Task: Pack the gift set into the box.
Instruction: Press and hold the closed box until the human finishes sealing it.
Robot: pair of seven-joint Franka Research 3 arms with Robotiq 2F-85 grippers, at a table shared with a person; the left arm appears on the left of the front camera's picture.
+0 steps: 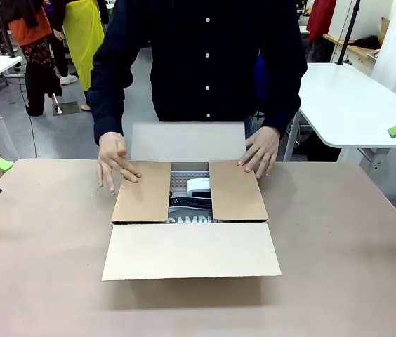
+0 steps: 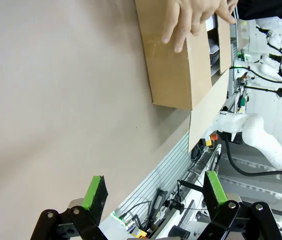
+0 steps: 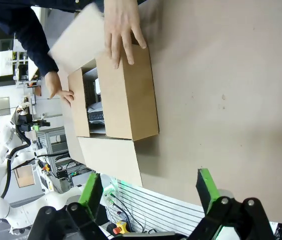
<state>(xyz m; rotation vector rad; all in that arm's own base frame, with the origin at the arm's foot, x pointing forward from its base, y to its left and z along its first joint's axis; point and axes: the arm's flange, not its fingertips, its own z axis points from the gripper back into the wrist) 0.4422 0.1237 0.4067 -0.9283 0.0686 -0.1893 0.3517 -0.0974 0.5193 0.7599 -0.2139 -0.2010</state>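
1. Nearest the front camera, the long near flap (image 1: 191, 250) of the large plain brown corrugated cardboard box (image 1: 239, 191) is lying folded outward, flat over the light brown surface (image 1: 338, 239).
2. Both short side flaps are lying folded inward over the opening, and a gap is showing between them (narrow, running down the middle).
3. Through that gap the gift set (image 1: 182, 181), a light grey perforated plastic tray, is sitting inside the box. It is carrying a white boxy device (image 1: 199, 186) and a grey-black band (image 1: 189, 202), and part of its white "CAMPUS" lettering (image 1: 189, 220) is peeking out at the gap's near end.
4. At the back, the far flap (image 1: 187, 142) is standing raised and blurred in front of the person (image 1: 205, 63), who is wearing a dark buttoned shirt.
5. That person is laying one hand (image 1: 114, 163) on the side flap toward the robot's left, while the other hand (image 1: 260, 151) is touching the far corner of the opposite side flap.
6. Off by the surface's left edge, the black, green-padded left tool (image 2: 154, 192) is hovering well apart from the box, its fingers spread wide with nothing between them.
7. Out to the robot's right, the right tool (image 3: 149, 192) is hanging well apart from the box too, fingers likewise spread wide and gripping nothing.
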